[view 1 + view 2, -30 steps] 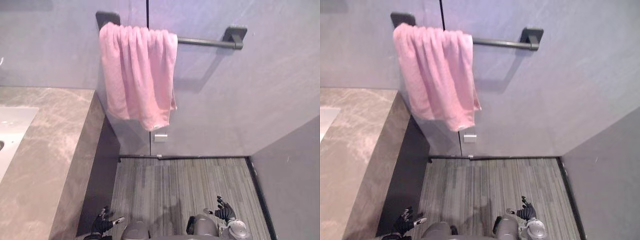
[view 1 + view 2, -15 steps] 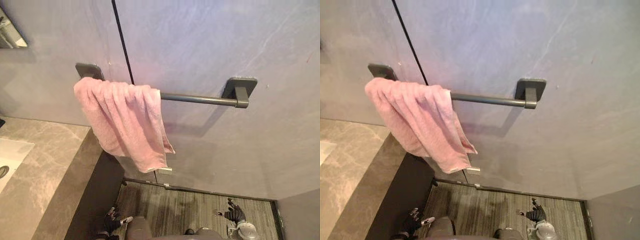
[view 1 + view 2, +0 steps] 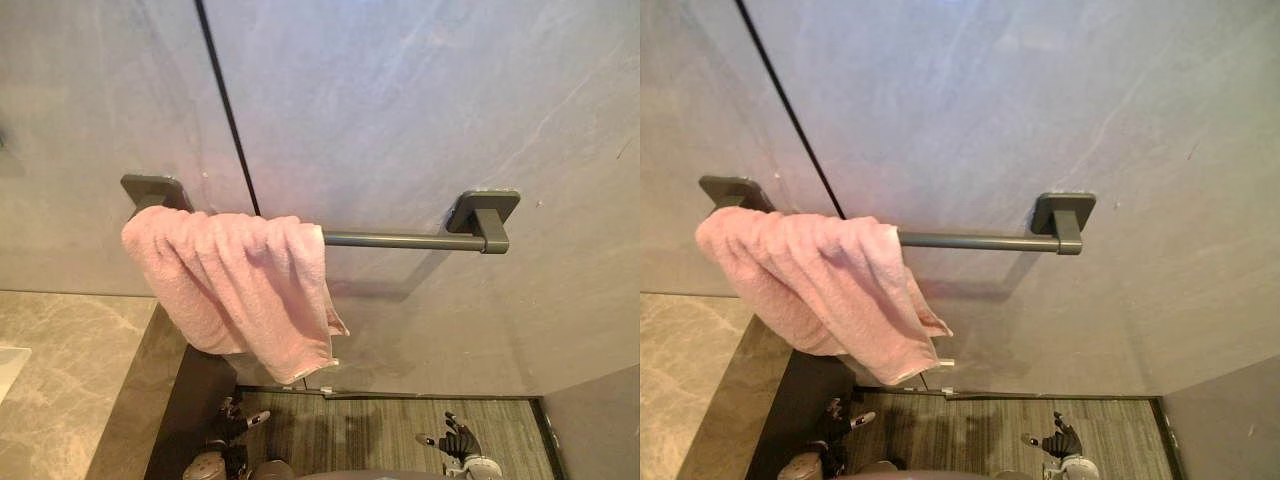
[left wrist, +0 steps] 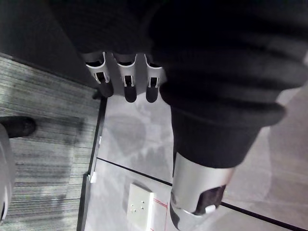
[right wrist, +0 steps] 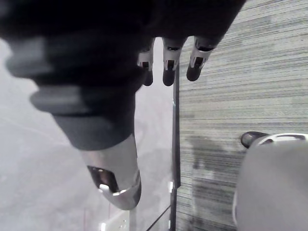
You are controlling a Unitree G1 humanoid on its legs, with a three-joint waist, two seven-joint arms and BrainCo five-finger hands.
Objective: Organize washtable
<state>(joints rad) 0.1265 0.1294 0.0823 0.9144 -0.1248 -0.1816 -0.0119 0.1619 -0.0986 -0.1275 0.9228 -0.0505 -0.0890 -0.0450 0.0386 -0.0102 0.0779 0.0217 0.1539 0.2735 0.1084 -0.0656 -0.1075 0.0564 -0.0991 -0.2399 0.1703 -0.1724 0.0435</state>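
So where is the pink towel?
In the left eye view the pink towel hangs bunched over the left end of the dark wall rail, above the right edge of the marble counter.

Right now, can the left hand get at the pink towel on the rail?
Probably yes. The left hand hangs open, low beneath the pink towel, with nothing between them. The towel drapes over the left end of the rail, beside the counter, so the arm mainly needs raising.

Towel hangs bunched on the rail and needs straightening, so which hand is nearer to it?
Left. The left hand hangs low, almost straight below the towel; the right hand is just as low but far off to the right, under the bare rail.
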